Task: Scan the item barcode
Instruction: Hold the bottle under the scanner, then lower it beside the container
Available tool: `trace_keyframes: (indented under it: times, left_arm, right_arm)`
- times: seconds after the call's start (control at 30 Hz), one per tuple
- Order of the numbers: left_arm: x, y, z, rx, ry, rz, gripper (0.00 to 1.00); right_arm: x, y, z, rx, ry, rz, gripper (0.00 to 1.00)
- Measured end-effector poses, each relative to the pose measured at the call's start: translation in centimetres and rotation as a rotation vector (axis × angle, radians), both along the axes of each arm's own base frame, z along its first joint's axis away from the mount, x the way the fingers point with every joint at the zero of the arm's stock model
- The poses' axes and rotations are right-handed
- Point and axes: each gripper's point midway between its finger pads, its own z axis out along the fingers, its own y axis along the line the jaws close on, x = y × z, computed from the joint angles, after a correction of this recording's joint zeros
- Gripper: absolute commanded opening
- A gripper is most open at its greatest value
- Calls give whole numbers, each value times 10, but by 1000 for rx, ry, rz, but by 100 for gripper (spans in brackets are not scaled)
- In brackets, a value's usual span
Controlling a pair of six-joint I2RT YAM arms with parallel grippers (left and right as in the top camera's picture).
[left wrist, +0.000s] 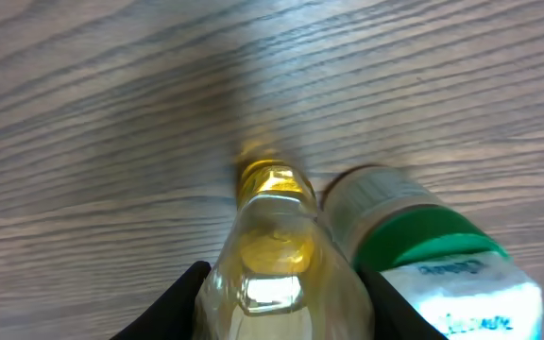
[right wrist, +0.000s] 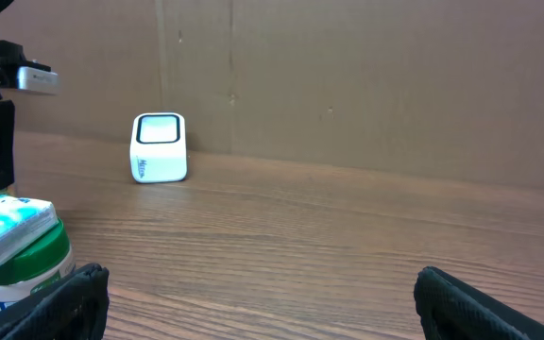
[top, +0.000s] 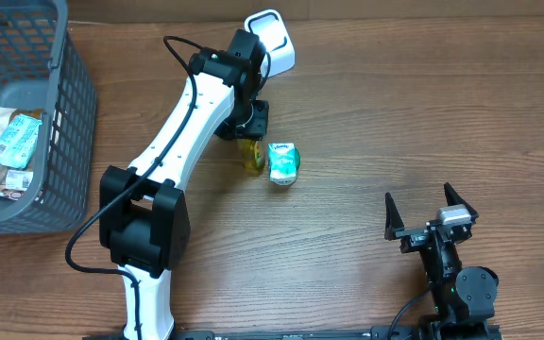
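My left claw (left wrist: 283,283) clamps the small yellow bottle (left wrist: 272,236) — ready, I judge, to carry it to the white barcode scanner (top: 272,40) — while my right claw (top: 418,200) idles, jaws apart.

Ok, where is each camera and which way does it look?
Overhead: above the table, looking down; left arm and right arm show.
Left wrist: looks down past its end effector at the yellow bottle it grips.
Right wrist: low, facing the white scanner; its open end effector shows.
Both wrist views share the green-lidded container.
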Motion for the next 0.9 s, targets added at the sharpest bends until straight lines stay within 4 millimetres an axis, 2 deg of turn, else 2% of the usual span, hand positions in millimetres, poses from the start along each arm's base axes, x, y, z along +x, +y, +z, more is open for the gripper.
trace_keyframes:
  times: [0.6,0.9]
  left_arm:
    - [-12,-52,4,-92,-19,-119,39]
    - [-9,-37,1,9,-39,-88,41]
  right_arm:
    - [0,0,0,0,0,0,100]
    - [0,0,0,0,0,0,100]
